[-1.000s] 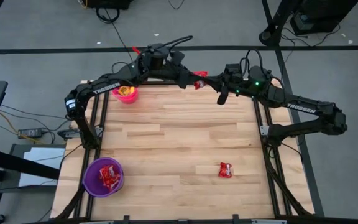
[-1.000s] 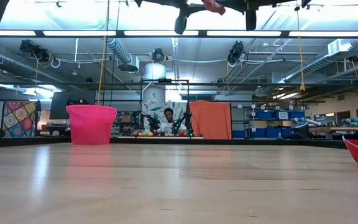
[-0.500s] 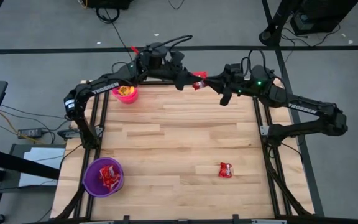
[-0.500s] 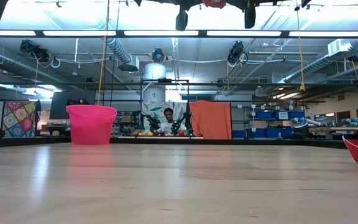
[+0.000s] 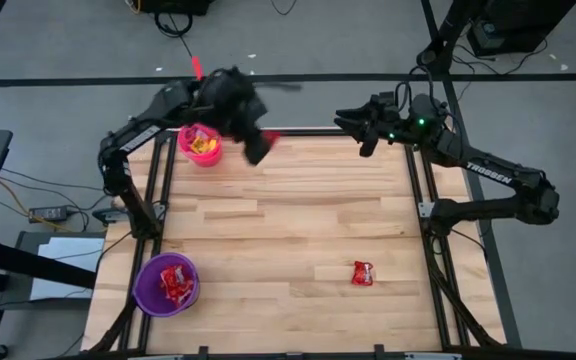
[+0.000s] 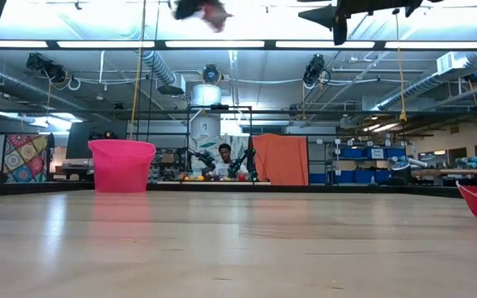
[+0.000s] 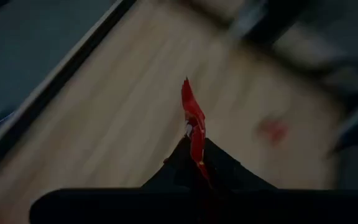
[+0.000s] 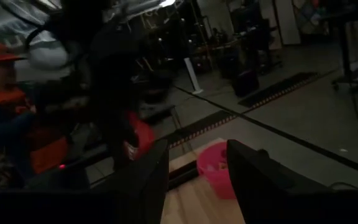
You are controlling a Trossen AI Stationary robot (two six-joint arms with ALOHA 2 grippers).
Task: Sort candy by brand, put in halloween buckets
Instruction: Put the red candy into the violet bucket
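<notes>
At the table's left near corner sits the purple bucket (image 5: 166, 283), red packets already heaped inside. The pink bucket (image 5: 200, 144) stands at the far left edge with yellow showing in it.

My left pincer (image 5: 256, 147) hangs in the air just beside the pink bucket, toward the table's middle. It is clamped tight on a red candy packet (image 7: 193, 124), which stands up on edge from between my fingertips, long axis pointing straight out ahead of them. Red belongs in purple, I judge, so the move ahead is a long sweep back along the left edge toward the near corner; the purple bucket lies well apart from this pincer. Bare wood lies between, and the pink bucket is well below my pincer, clear of it.

One more red packet (image 5: 363, 272) lies flat on the wood toward the near right, well clear of the edges, nearer my right arm.

My right pincer (image 5: 353, 118) hovers over the far edge right of centre, fingers spread, holding nothing.
</notes>
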